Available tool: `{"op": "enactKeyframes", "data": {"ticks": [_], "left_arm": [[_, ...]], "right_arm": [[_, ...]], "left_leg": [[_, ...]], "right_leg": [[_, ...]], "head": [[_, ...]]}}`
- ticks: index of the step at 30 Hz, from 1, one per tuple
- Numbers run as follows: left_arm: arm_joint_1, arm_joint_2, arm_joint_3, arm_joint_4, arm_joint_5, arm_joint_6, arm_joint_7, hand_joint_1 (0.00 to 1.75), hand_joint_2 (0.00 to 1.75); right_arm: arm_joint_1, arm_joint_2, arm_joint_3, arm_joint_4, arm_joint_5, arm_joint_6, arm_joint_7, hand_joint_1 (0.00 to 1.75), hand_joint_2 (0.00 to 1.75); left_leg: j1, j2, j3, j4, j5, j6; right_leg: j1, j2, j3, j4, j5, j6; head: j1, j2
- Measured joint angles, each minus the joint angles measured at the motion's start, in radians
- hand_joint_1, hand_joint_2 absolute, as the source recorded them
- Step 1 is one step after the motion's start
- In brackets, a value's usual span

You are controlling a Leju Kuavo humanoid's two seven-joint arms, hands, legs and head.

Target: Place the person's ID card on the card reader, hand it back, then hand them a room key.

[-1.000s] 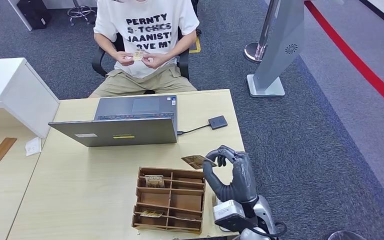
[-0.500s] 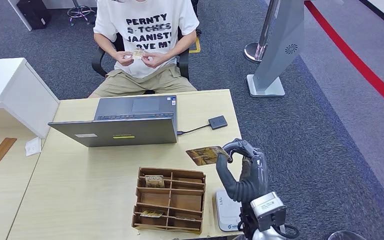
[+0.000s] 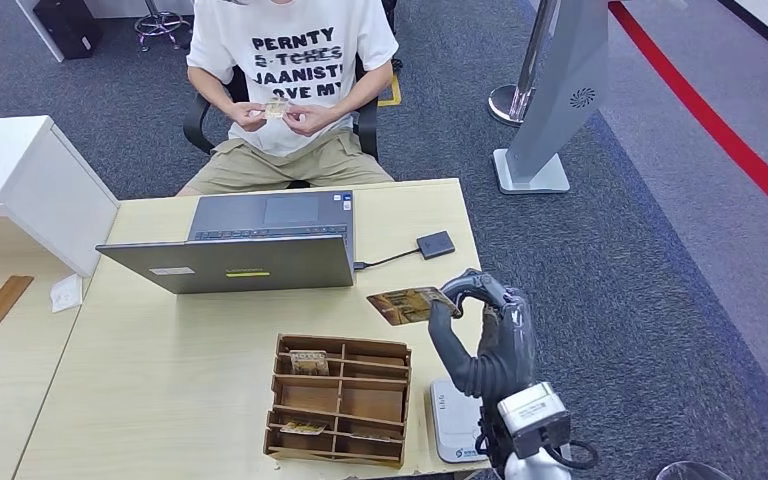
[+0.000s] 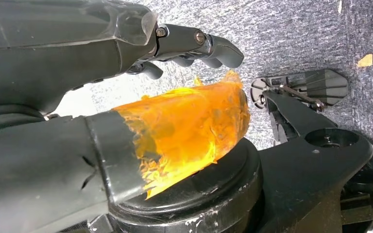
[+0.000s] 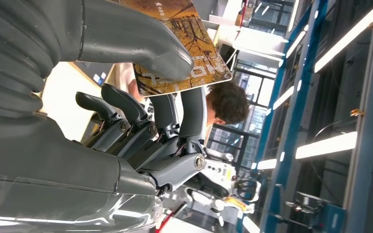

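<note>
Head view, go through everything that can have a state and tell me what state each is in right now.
Laptop: open, screen facing the person.
Room key: pinched in the right hand, held flat above the table.
Card reader: cabled to the laptop, nothing on it.
ID card: in the person's hands.
Tray: cards in some compartments.
Left hand: empty, fingers apart.

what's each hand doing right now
Left hand: holds nothing, fingers apart.
Right hand: pinches a card.
</note>
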Motion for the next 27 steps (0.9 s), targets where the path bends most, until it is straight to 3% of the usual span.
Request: {"op": "enactKeyframes", "data": {"ticks": [15,27], "left_arm": [[-0.021,-0.004,-0.041,0.0,-0.055,-0.01,0.022,0.0,0.0],[-0.057,-0.017,-0.099,0.0,-0.098,-0.029,0.055,0.0,0.0]], "right_arm": [[-0.246,0.003,0.038,0.094,0.23,0.016,0.128,1.75,1.75],[-0.485,0.047,0.079,0.298,0.491,0.023,0.289,1.75,1.75]], "left_leg": [[0.0,0.0,0.0,0.0,0.0,0.0],[0.0,0.0,0.001,0.0,0.001,0.0]], "right_leg": [[0.0,0.001,0.0,0.0,0.001,-0.001],[0.0,0.0,0.001,0.001,0.001,-0.001]], "head": [[0.0,0.0],[0.0,0.0]]}}
